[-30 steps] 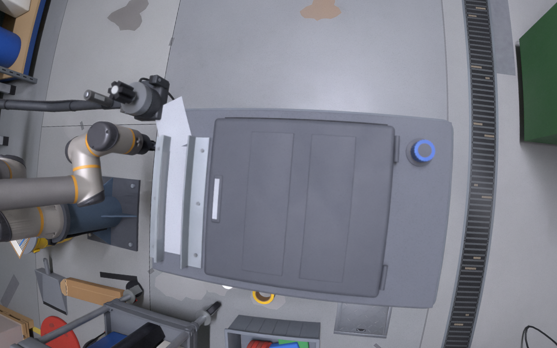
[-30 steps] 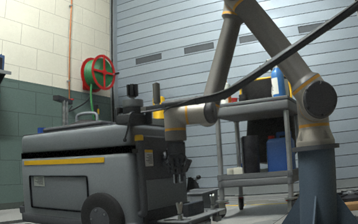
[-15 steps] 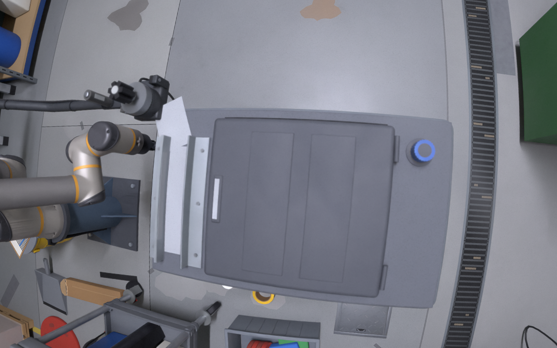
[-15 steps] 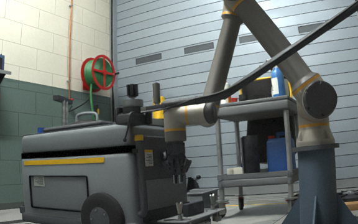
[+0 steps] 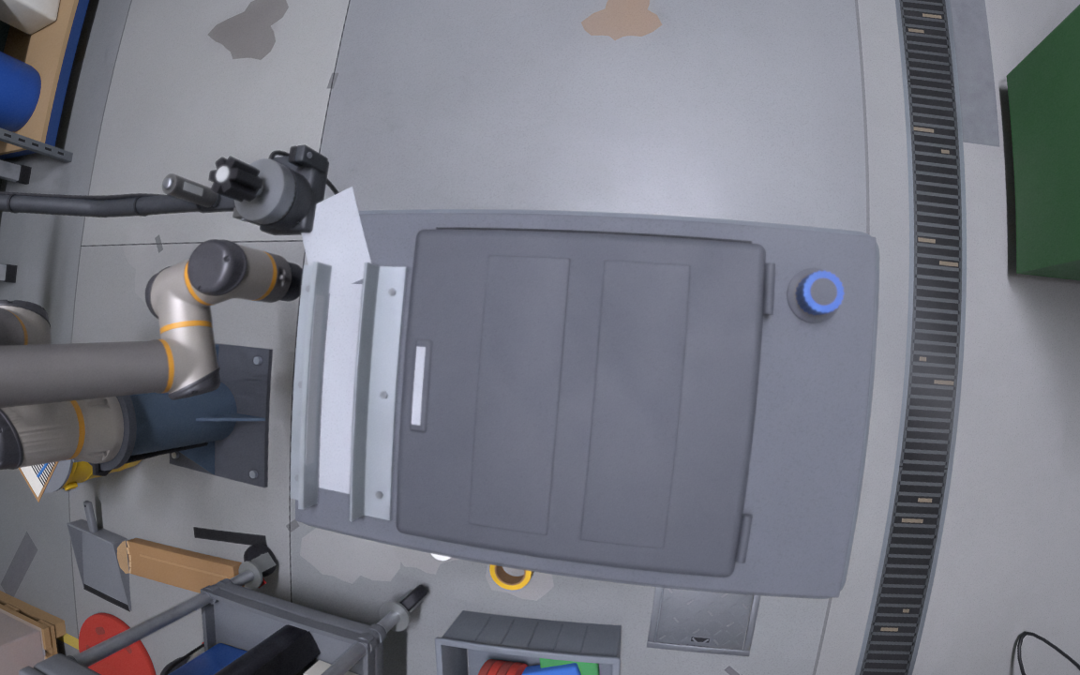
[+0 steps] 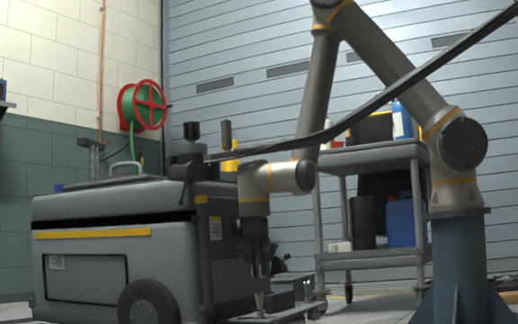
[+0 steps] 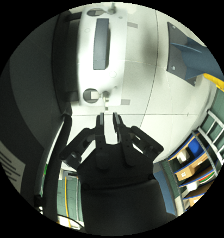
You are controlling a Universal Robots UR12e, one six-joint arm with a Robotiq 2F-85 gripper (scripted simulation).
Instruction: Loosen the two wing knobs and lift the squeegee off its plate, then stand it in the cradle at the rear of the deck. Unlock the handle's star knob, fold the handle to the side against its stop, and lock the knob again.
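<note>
Behind the grey scrubber machine (image 6: 119, 234), low near the floor, the pale squeegee (image 7: 104, 54) lies on its plate with a dark grip (image 7: 101, 43) along its middle. Its near wing knob (image 7: 105, 95) stands upright at one end, and the far wing knob (image 7: 111, 7) shows at the other end. My gripper (image 7: 108, 117) (image 6: 256, 263) hangs pointing down above the near wing knob, narrowly parted and holding nothing. On top of the machine the handle's black star knob (image 6: 191, 130) (image 5: 229, 175) sits on its hub, with the long handle (image 6: 376, 99) reaching away from it.
The two-rail cradle (image 5: 351, 386) lies along the rear edge of the deck, next to the big grey lid (image 5: 578, 395). My blue base pedestal (image 6: 459, 265) stands close behind the squeegee. A metal cart (image 6: 371, 211) with jugs stands beside it.
</note>
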